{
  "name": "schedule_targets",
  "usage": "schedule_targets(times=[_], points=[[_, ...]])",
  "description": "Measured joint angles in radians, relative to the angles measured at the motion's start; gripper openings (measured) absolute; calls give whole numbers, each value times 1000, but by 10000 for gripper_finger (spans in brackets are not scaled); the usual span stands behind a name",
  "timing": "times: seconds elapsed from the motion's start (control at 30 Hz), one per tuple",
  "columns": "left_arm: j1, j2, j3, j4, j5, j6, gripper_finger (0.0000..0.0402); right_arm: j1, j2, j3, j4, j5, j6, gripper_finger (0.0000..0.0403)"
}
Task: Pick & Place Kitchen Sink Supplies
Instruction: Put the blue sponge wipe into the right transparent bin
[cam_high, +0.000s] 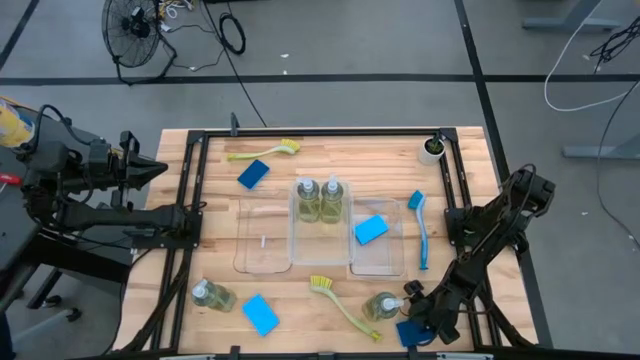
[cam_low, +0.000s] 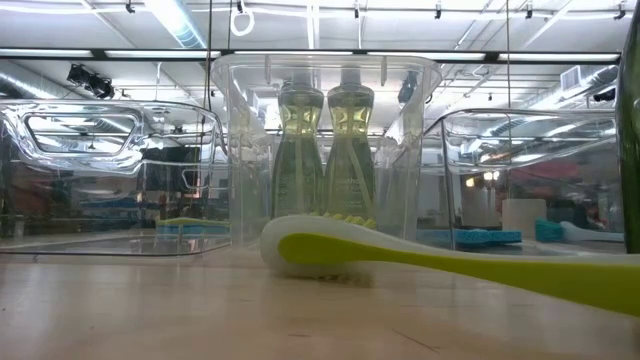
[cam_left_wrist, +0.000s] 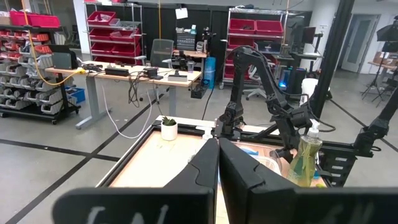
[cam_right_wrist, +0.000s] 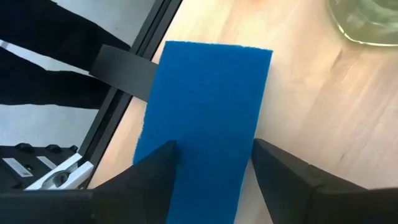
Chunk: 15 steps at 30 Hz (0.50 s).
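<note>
The right pincer (cam_right_wrist: 211, 163) stands at the bench's (cam_high: 330, 155) front right corner, its dark fingers clamped on the sides of a blue rectangular foam sponge (cam_right_wrist: 202, 124); from overhead the arm hides part of that sponge (cam_high: 410, 333). A clear, rounded soap bottle (cam_high: 383, 306) lies just beside it. The left pincer (cam_left_wrist: 217, 174), fingers pressed together, waits off the bench's left edge. Two upright pump bottles (cam_low: 322, 150) fill the middle clear plastic tray (cam_low: 235, 150).

Left pincer (cam_left_wrist: 217, 163) closed above the table; soap bottle (cam_left_wrist: 304, 163) beside the right arm (cam_left_wrist: 267, 93).
</note>
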<state>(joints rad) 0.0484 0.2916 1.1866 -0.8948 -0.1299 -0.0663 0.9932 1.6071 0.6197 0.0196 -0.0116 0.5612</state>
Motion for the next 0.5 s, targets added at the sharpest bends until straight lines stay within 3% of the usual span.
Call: schedule_targets(times=[0.27,0.5], points=[[0,0,0,0,0,0,18,0,12,0,8,0,-5,201],[0,0,0,0,0,0,18,-2,14,0,15,4,-1,103]])
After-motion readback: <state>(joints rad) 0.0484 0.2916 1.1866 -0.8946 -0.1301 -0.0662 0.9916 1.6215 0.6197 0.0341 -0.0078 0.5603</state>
